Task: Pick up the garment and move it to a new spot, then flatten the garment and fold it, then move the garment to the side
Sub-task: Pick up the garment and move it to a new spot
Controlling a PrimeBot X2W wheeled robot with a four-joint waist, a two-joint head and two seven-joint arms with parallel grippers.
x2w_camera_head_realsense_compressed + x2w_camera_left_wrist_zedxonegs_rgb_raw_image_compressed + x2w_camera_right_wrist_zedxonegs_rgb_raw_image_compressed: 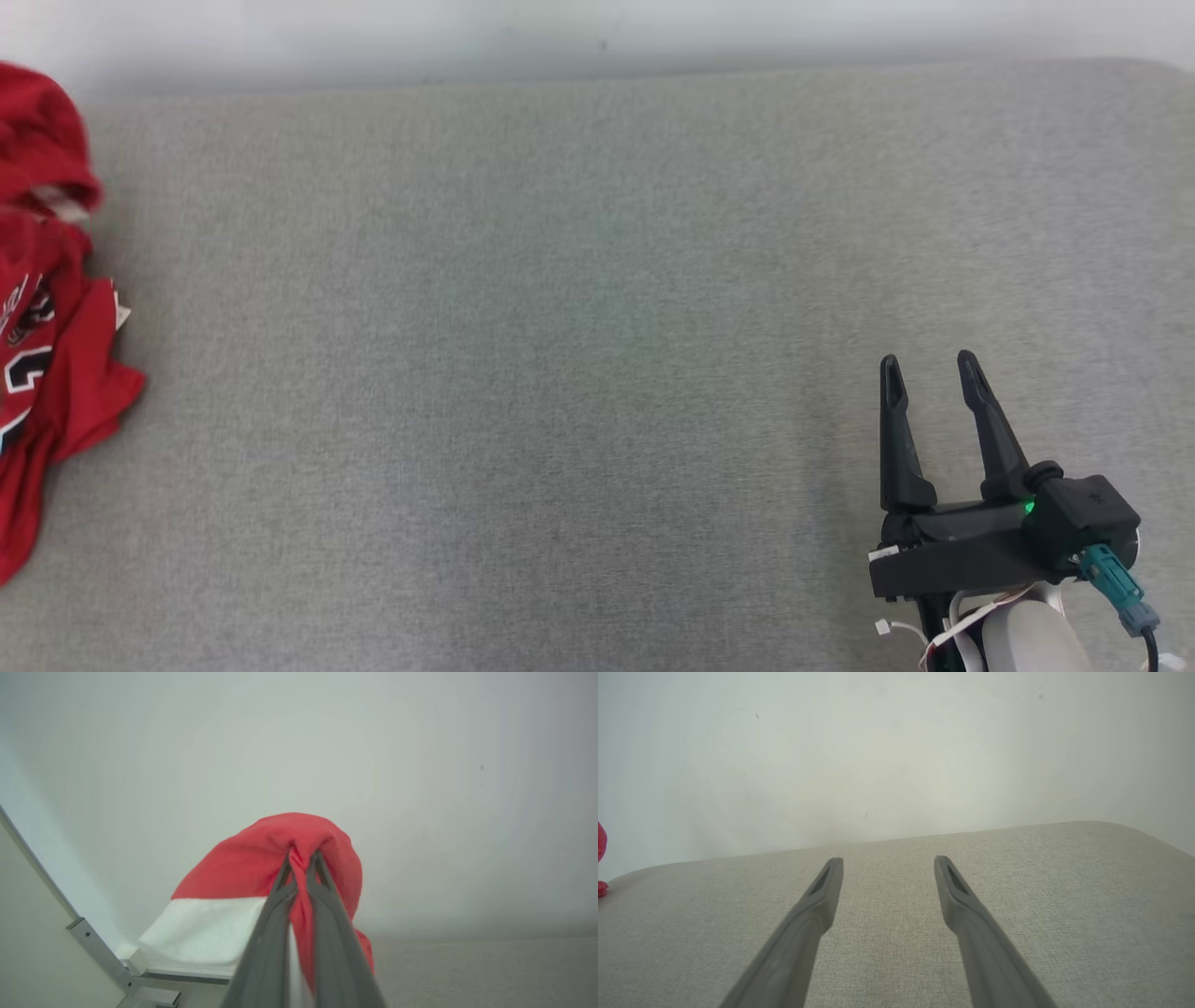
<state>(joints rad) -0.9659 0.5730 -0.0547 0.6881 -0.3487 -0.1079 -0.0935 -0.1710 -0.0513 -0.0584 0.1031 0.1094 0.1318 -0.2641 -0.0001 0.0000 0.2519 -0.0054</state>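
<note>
- Head view: a red garment (47,355) with white and black print lies bunched at the far left edge of a wide grey fabric surface (597,327). Its upper part is blurred. A pale wall (597,28) runs along the top.
- The right gripper (928,359) sits at the lower right, well apart from the garment. Its two dark fingers point up the view, spread apart with nothing between them.
- Left wrist view: the left gripper (302,856) is pinched tight on a fold of the red cloth, which bulges over and around the fingertips and hangs down between the fingers.
- A white patch of cloth (205,928) sits just below the red; it is unclear whether it belongs to the garment. A metal frame (93,947) slants across the lower left corner.
- Right wrist view: the right gripper's fingers stand wide and empty above the grey surface. A sliver of red cloth shows at the far left edge.
</note>
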